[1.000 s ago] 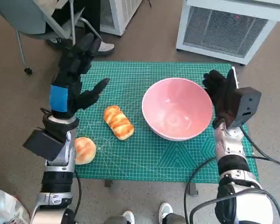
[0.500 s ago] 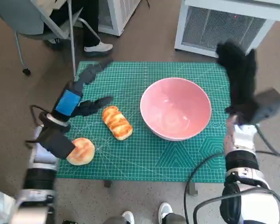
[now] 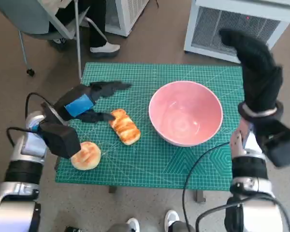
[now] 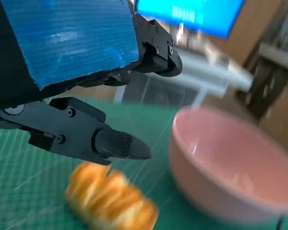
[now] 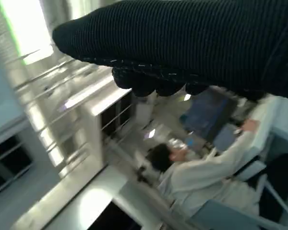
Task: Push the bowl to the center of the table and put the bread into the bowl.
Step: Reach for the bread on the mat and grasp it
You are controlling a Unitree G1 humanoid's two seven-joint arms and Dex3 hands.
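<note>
A: Start at the left robot hand [image 3: 89, 102] — what is it doing?

B: It sits left of centre in the head view, low over the green mat [image 3: 150, 159], its black fingers [image 4: 116, 143] spread apart and holding nothing. The lower finger ends just beside the long bread [image 3: 124, 126]; I cannot tell whether it touches.

A: And the right robot hand [image 3: 253, 63]?

B: Raised at the upper right of the frame, clear of the worktop, over the floor beside a white grilled unit [image 3: 232, 24]. The glove looks loosely extended and nothing is in it — but how far the fingers are parted I cannot tell.

A: Where are the task's things?

B: The pink bowl [image 3: 185, 113] stands upright slightly right of the mat's middle, with no bread in it. The long bread lies just to its left, not touching it. A round bun [image 3: 86, 155] rests at the lower left of the mat, partly behind the left wrist's black box.

A: Beyond that?

B: A chair [image 3: 43, 21] and a person's shoe [image 3: 104, 48] at the upper left; the right wrist view shows a person in white.
</note>
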